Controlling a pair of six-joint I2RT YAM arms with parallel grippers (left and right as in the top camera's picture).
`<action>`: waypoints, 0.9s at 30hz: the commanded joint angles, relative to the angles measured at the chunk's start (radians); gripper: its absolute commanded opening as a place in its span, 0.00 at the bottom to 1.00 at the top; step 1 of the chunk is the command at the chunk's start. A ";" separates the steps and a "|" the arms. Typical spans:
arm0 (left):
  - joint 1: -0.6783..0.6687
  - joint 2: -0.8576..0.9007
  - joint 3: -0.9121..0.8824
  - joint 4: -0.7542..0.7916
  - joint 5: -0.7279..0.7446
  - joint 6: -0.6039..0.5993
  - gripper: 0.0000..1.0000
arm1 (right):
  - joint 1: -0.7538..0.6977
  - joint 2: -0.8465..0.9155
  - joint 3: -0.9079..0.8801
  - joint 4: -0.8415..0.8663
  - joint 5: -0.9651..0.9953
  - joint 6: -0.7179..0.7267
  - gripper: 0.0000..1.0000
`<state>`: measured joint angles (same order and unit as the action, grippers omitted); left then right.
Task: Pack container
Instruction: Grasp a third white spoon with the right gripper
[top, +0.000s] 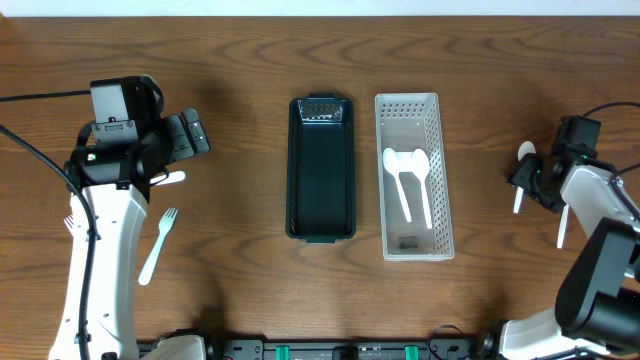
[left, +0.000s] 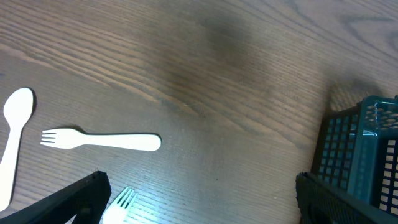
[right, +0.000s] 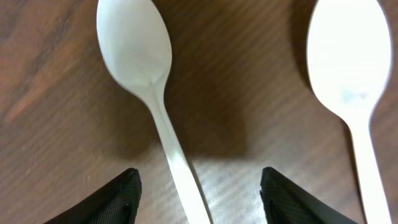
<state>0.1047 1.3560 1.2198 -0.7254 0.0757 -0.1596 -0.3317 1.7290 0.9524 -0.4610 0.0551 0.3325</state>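
Observation:
A dark basket (top: 320, 225) and a white basket (top: 440, 200) stand side by side at mid table. Two white spoons (top: 408, 175) lie in the white basket. My right gripper (top: 533, 178) is open low over a white spoon (top: 524, 153). In the right wrist view the spoon's handle (right: 177, 162) runs between the open fingers (right: 199, 196), untouched, and a second spoon (right: 345, 56) lies to its right. My left gripper (top: 190, 135) is open and empty above the table (left: 202, 202). A fork (left: 102, 141), a spoon (left: 15, 130) and another fork's tines (left: 124, 199) lie below it.
A white fork (top: 158, 245) lies on the wood at the left, with another fork (top: 70, 222) partly hidden by the left arm. The second right-hand spoon's handle (top: 562, 228) shows beside the right arm. The dark basket's corner (left: 364, 155) shows at the right of the left wrist view.

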 joint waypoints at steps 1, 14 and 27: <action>0.003 0.003 0.019 0.000 0.003 0.008 0.98 | -0.005 0.064 -0.005 0.032 -0.031 -0.019 0.63; 0.003 0.003 0.019 0.000 0.003 0.008 0.98 | -0.004 0.151 0.003 0.055 -0.077 -0.011 0.15; 0.003 0.003 0.019 0.000 0.003 0.008 0.98 | 0.082 -0.190 0.209 -0.222 -0.374 -0.028 0.01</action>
<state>0.1047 1.3560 1.2198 -0.7254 0.0757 -0.1596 -0.3069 1.6943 1.0855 -0.6716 -0.2146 0.3252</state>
